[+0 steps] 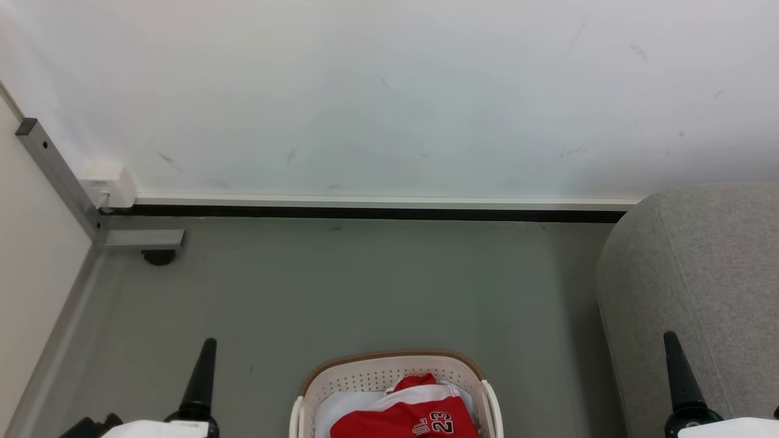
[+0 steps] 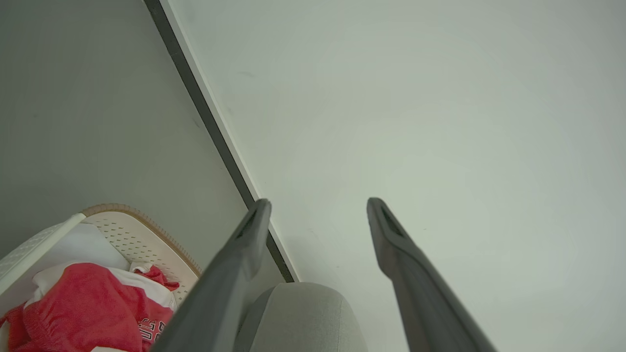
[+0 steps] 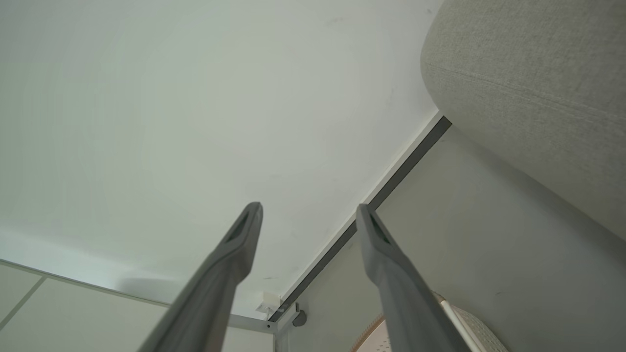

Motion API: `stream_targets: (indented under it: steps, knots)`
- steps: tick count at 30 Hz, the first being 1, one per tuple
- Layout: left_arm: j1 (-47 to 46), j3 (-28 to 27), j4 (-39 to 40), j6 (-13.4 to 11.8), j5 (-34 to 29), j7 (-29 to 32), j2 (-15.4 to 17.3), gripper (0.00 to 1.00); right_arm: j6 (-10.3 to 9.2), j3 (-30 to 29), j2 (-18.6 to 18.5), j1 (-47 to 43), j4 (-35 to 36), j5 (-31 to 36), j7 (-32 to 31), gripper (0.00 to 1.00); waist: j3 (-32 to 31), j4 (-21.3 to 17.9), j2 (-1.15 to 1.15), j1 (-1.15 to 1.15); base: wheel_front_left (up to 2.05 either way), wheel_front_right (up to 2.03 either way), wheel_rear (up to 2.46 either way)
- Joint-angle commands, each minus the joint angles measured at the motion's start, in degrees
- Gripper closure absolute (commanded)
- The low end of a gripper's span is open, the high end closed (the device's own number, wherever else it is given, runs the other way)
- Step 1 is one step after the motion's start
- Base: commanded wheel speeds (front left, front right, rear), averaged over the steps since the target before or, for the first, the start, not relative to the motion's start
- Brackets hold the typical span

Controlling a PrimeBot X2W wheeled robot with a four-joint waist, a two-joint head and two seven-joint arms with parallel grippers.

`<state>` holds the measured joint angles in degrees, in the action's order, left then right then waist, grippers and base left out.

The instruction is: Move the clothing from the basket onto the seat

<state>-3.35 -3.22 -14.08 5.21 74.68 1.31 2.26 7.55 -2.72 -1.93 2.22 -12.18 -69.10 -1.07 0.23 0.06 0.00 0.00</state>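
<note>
The cream basket (image 1: 389,359) with a brown rim stands on the floor at the bottom centre of the head view. Red clothing (image 1: 408,420) with white trim and a "23" lies on top inside it, over a white pad (image 1: 341,404). The grey sofa (image 1: 700,274) rises at the right, beside the basket. My left gripper (image 2: 318,208) is open and empty, held left of the basket (image 2: 142,234), with the clothing (image 2: 83,303) at that view's lower left. My right gripper (image 3: 309,210) is open and empty in front of the sofa (image 3: 538,73).
A white wall with a dark baseboard (image 1: 365,213) closes the far side of the grey floor. At the left stand a pale panel, a grey metal post (image 1: 58,173) with a foot (image 1: 158,257), and a white socket box (image 1: 109,182).
</note>
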Motion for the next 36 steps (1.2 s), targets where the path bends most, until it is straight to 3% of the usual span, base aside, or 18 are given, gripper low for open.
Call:
stream_targets:
  steps: [1,18,36]
  knots:
    - [-0.4,0.18,1.26,-0.32,-3.23,-0.99,0.41,0.0,-0.02,0.51,-0.57,0.39,1.5,3.21,0.72,0.0,0.01,-0.01,0.0,0.0,0.0,0.0,0.0]
    - [0.78,1.51,2.85,-1.37,-20.79,-4.75,0.52,0.0,-0.04,3.31,-0.73,-0.57,2.07,19.66,4.47,0.0,-0.02,0.1,0.0,0.0,0.0,0.0,0.0]
    - [1.57,2.07,3.68,-2.04,-35.43,-7.93,0.61,0.0,-0.05,5.18,-0.87,-1.66,2.93,33.42,7.56,0.0,0.0,0.18,0.0,0.0,0.0,0.0,0.0]
